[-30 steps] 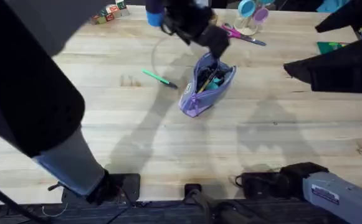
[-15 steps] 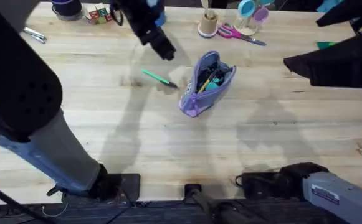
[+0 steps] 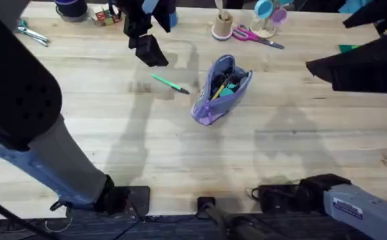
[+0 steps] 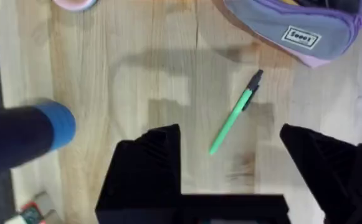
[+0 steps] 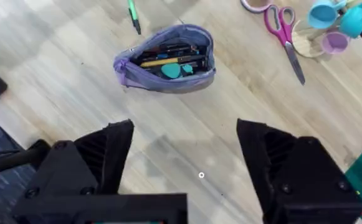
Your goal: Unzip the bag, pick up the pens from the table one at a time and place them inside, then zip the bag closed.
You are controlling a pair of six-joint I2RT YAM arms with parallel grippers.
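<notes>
Seen from overhead: the bag [image 3: 221, 90] lying near the middle of the worktop [image 3: 180, 147], zipper open, mouth gaping, a yellow pencil-like stick and some dark and teal items already inside. Just beside it, apart from it, the green pen [image 3: 170, 84] flat on the wood, not yet picked up. Above and beyond the pen, the left gripper [image 3: 146, 47] hanging over the far part of the worktop, holding nothing. At the far edge, pink scissors [image 3: 260, 38] and a small cup [image 3: 222, 25], not part of the job. From the left wrist: the left gripper [image 4: 230, 155] with fingers [image 4: 146, 158] spread wide and empty, the green pen [image 4: 233, 113] lying slanted between them on the wood, dark tip pointing toward the bag [image 4: 293, 28]. From the right wrist: the right gripper [image 5: 184, 146] also spread and empty, well apart from the bag [image 5: 165, 59], looking down into the open mouth with the yellow stick [image 5: 162, 61] inside. Judged so far: unzipping done, one pen in, one green pen left to grasp and place, then the zipper to close.
</notes>
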